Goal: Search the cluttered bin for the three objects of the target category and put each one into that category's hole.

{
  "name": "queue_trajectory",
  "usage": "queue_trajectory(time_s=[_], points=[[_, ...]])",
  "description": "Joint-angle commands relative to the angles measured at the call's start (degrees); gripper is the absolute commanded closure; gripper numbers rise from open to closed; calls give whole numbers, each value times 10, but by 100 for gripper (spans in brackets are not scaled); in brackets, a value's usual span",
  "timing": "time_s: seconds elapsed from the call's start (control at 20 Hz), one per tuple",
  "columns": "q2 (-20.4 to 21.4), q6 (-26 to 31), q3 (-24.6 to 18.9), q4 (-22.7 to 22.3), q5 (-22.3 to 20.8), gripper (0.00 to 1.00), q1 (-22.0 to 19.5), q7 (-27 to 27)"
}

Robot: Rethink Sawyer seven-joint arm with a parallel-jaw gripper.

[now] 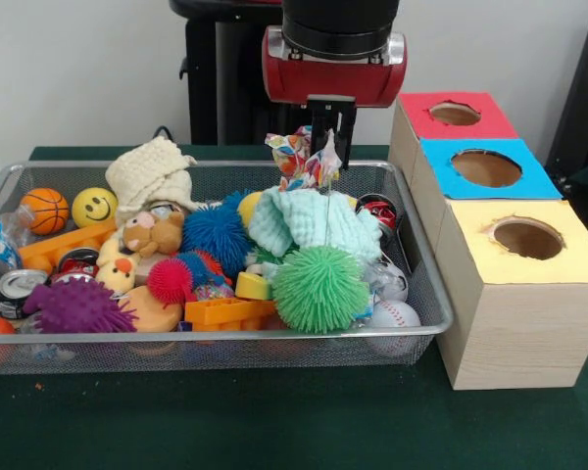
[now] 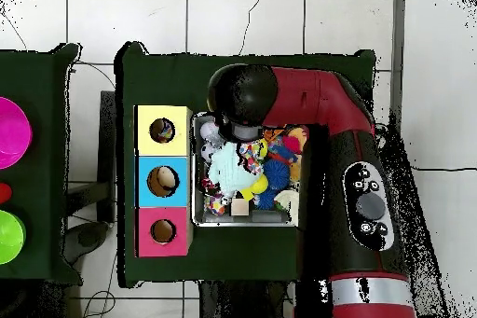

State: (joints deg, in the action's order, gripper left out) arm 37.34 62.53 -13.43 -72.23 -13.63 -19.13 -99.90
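My gripper (image 1: 331,159) hangs over the front right of the wire bin (image 1: 216,339), shut on the small white cloth with coloured dots (image 1: 296,155), which dangles just above the clutter. The mint-green waffle cloth (image 1: 309,221) lies right below it, behind a green spiky ball (image 1: 319,288). The cream waffle cloth (image 1: 155,172) is heaped at the bin's back left. The yellow-topped box with its round hole (image 1: 527,238) stands nearest the camera, right of the bin. In the overhead view the arm hides the gripper. The dotted cloth (image 2: 250,154), mint cloth (image 2: 226,171) and yellow hole (image 2: 162,131) show.
Blue-topped (image 1: 486,167) and red-topped (image 1: 455,114) boxes stand behind the yellow one. The bin also holds spiky balls (image 1: 216,233), plush animals (image 1: 153,235), orange blocks (image 1: 225,313), cans (image 1: 18,286), a baseball (image 1: 394,315), a basketball (image 1: 45,210) and a smiley ball (image 1: 94,207).
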Motion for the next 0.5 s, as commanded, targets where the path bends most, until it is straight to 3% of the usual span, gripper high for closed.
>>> queue_trajectory(time_s=[0.05,0.35,0.5], points=[[0,59,13,0,6,100,6,-56],[-2,20,20,-17,2,100,-4,-49],[53,89,25,-23,18,100,-1,-43]])
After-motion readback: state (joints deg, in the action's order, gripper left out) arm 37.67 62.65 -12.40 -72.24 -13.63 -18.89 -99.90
